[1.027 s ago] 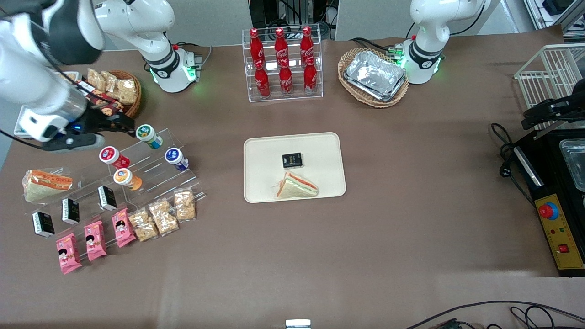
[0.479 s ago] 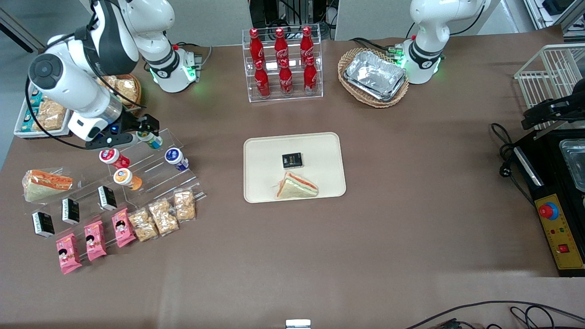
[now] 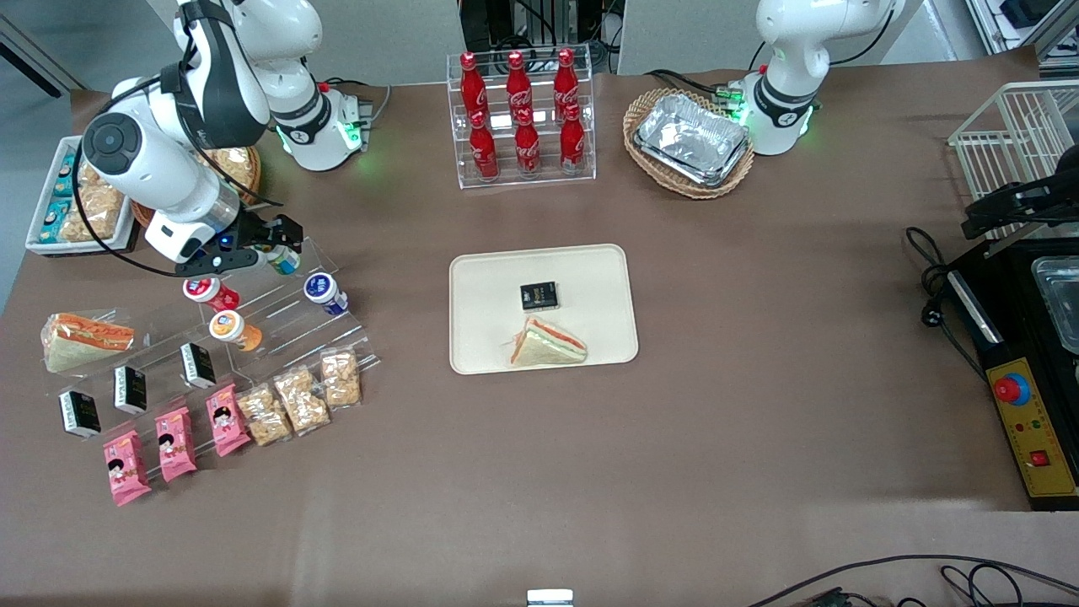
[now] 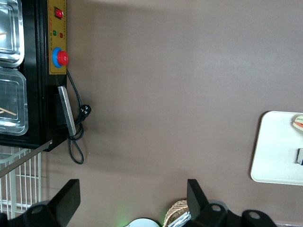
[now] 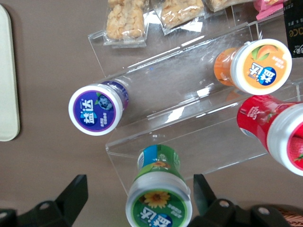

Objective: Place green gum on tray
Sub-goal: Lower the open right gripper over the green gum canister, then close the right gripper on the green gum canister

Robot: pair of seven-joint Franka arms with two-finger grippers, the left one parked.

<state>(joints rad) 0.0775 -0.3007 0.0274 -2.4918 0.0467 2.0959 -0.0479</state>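
Observation:
The green gum [image 3: 285, 261] lies tilted on the top step of a clear acrylic stand [image 3: 324, 261], its green-rimmed white lid facing my gripper. In the right wrist view the gum [image 5: 158, 201] sits between my two black fingers [image 5: 75, 191], which stand apart on either side of the lid without touching it. My gripper [image 3: 271, 247] is open and hovers right at the gum, over the stand. The cream tray [image 3: 590, 337] lies at the table's middle, toward the parked arm from the stand; its edge shows in the right wrist view [image 5: 7, 94].
A blue-lidded bottle [image 3: 323, 291], a red-lidded one [image 3: 206, 291] and an orange-lidded one [image 3: 229, 327] lie on the same stand. A sandwich [image 3: 548, 344] and a black box [image 3: 539, 295] sit on the tray. Snack packets [image 3: 299, 398] lie nearer the camera. A cola rack [image 3: 523, 118] stands farther away.
My arm has swung in over the stand and my gripper has closed in on the green gum, so its lid now sits between the open fingers.

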